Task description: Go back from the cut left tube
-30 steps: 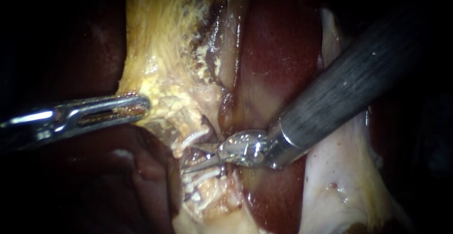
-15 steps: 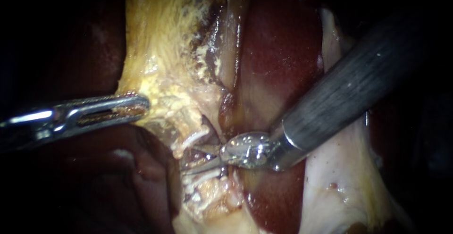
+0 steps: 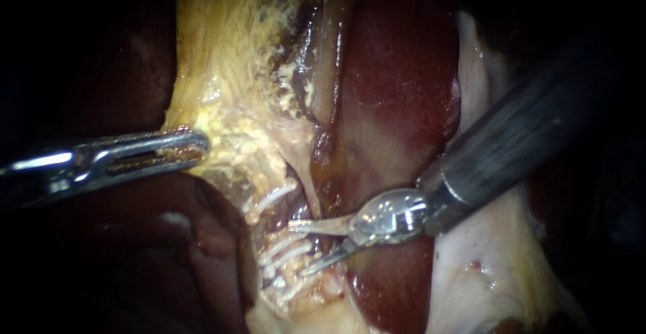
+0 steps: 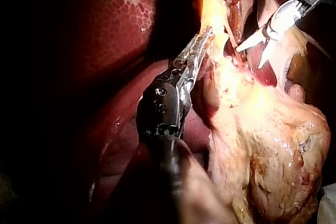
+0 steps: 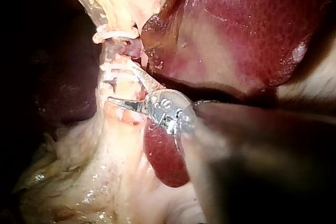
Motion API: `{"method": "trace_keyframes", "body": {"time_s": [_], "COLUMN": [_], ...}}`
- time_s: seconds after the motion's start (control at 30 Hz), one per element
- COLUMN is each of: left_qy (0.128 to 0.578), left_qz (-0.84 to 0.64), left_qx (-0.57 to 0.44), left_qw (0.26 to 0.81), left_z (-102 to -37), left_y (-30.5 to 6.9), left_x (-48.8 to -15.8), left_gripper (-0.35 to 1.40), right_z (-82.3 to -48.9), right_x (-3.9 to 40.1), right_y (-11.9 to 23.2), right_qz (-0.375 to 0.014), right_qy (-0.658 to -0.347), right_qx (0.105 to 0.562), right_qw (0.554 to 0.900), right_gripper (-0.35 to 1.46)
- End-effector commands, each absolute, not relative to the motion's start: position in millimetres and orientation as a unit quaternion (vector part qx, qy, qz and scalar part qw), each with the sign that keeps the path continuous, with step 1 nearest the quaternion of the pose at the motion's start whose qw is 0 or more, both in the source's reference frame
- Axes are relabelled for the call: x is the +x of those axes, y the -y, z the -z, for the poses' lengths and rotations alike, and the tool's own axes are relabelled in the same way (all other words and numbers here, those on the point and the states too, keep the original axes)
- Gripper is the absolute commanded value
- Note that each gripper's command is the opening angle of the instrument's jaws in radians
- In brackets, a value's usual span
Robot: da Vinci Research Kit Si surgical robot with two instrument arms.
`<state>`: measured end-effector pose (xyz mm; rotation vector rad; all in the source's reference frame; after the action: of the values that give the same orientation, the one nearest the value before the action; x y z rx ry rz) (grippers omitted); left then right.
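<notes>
Dark grey shaft (image 3: 518,139), shiny right end effector (image 3: 299,248), slotted steel left instrument (image 3: 196,147)

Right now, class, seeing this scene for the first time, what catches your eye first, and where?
The right instrument, its shiny jaws open, sits at the centre beside white clips, against the dark red liver. From the left, the left instrument grips the pale yellow tissue.

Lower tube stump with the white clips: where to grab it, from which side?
Probably just below the white clips, on the lower tube stump, not on the cut end. Come from the right: the stump runs roughly up and down, so the right instrument, jaws open beside it, would cross it squarely. The left instrument is shut on pale tissue.
</notes>
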<state>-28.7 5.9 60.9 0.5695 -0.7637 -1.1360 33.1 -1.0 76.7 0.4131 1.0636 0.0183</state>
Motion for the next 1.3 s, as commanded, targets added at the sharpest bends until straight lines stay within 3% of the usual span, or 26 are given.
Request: {"method": "trace_keyframes", "body": {"time_s": [0.03, 0.47, 0.87, 1.3], "left_qy": [0.348, 0.346, 0.373, 0.383], "left_qz": [0.518, 0.52, 0.53, 0.525], "left_qx": [0.259, 0.257, 0.252, 0.249], "left_qw": [0.737, 0.737, 0.719, 0.718], "left_z": [-61.0, -60.5, -59.7, -66.3], "left_y": [-6.0, -6.5, -7.8, -7.0], "left_x": [-28.7, -28.6, -29.5, -34.0], "left_gripper": [-0.35, -0.35, -0.35, -0.35], "right_z": [-76.3, -70.8, -70.6, -70.6], "right_x": [32.5, 25.6, 25.4, 25.4], "right_y": [0.5, -6.7, -6.7, -6.5], "right_qz": [-0.007, -0.024, -0.023, -0.021], "right_qy": [-0.505, -0.525, -0.524, -0.525], "right_qx": [0.19, 0.121, 0.121, 0.121], "right_qw": [0.842, 0.842, 0.843, 0.842], "right_gripper": [1.43, 1.43, 1.43, 1.43]}}
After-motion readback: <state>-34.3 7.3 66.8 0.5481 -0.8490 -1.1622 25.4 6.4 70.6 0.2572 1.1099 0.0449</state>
